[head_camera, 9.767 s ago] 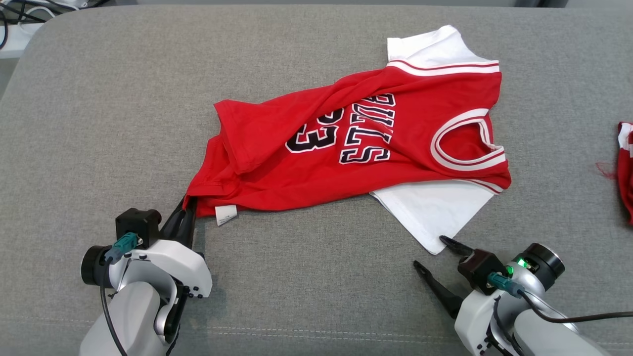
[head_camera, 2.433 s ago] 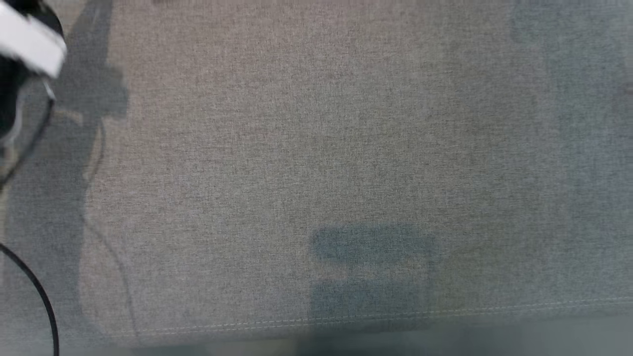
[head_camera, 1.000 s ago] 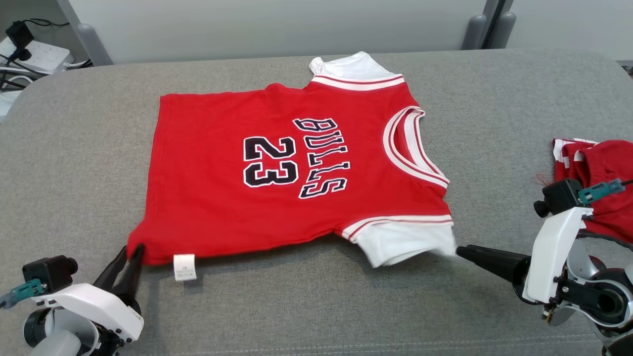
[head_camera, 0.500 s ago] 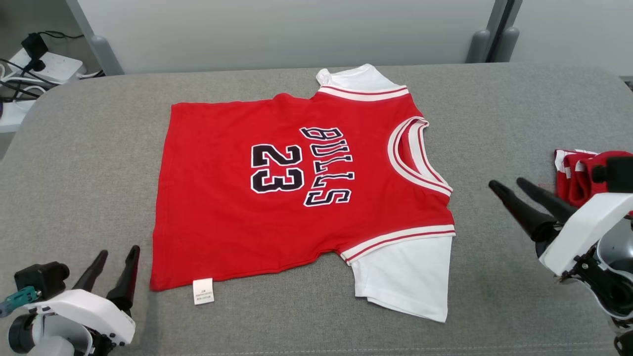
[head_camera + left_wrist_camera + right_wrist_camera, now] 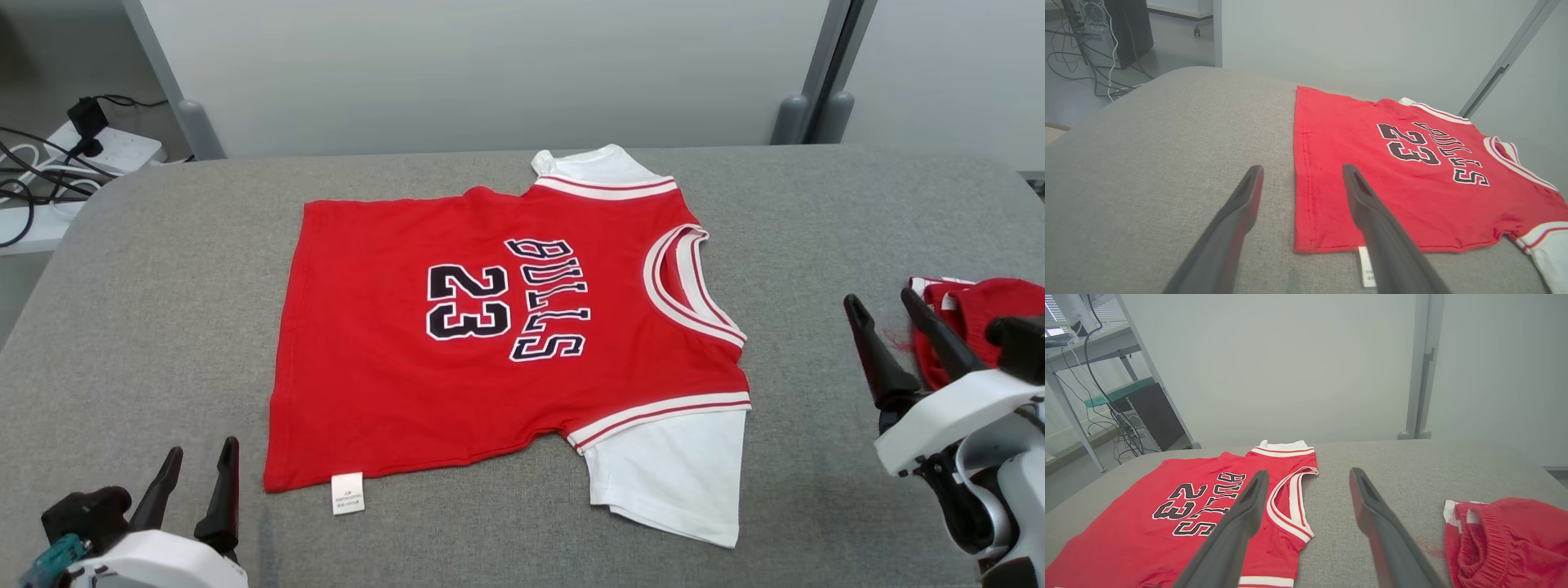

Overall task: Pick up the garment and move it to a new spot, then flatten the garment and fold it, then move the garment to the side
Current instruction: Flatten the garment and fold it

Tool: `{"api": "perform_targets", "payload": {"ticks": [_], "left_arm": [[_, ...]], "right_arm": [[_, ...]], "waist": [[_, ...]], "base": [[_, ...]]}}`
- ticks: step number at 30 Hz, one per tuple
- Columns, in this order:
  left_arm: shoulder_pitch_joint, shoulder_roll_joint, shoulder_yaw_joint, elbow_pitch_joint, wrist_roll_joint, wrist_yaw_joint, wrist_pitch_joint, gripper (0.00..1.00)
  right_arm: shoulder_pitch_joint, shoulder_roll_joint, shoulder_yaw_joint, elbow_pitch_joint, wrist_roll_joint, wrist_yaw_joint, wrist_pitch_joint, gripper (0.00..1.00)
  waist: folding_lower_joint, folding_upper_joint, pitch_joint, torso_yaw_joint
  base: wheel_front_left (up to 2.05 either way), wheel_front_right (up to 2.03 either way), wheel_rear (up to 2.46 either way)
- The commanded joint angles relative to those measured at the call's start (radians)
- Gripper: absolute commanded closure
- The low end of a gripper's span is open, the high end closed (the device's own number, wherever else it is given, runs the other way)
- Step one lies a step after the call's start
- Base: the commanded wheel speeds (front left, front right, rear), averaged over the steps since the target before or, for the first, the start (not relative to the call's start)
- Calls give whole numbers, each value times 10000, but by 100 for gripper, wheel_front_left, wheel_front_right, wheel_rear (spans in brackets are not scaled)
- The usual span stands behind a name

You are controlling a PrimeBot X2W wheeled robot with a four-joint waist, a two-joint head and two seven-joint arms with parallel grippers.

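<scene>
The red garment [image 5: 490, 359], a smooth knit with white sleeves and a hem label, is spread flat mid-tabletop [image 5: 163, 269], which is covered in coarse grey weave. Crumpled red shorts [image 5: 980, 306] are seen just beyond the right gripper [image 5: 880, 296]. Its fingers and the left gripper's [image 5: 203, 447] are spread wide and empty.

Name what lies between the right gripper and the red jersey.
Nothing: in the head view, bare grey cushion separates the right gripper from the red jersey.
</scene>
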State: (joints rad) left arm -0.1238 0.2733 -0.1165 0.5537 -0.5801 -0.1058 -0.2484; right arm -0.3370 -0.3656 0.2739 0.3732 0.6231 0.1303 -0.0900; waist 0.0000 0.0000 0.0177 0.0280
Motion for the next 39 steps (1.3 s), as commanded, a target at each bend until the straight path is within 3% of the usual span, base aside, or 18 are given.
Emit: {"api": "perform_targets", "payload": {"ticks": [1, 12, 21, 30, 39], "left_arm": [[-147, 263, 488, -294, 177, -74, -133, 0], [614, -631, 1658, -934, 1459, -209, -133, 0], [1041, -1243, 2280, -1586, 2557, -238, -133, 0], [1578, -1800, 2929, -2501, 3483, -244, -134, 0], [1987, -2081, 2924, -3068, 4237, -247, -134, 0]], "right_arm": [[18, -110, 156, -101, -166, 4, -204, 0], [456, 553, -238, 1049, -945, 4, -1475, 0], [1103, 1091, -858, 1396, -1721, 4, -1703, 0], [1626, 1505, -1648, 806, -2820, 4, -1715, 0], [2332, 2206, -2293, -87, -4014, 4, -1716, 0]], "waist": [[0, 0, -81, 18], [0, 0, -361, 167], [0, 0, -574, 293], [0, 0, -680, 343], [0, 0, -650, 394]], "base": [[0, 0, 0], [0, 0, 0], [0, 0, 0], [0, 0, 0], [0, 0, 0]]}}
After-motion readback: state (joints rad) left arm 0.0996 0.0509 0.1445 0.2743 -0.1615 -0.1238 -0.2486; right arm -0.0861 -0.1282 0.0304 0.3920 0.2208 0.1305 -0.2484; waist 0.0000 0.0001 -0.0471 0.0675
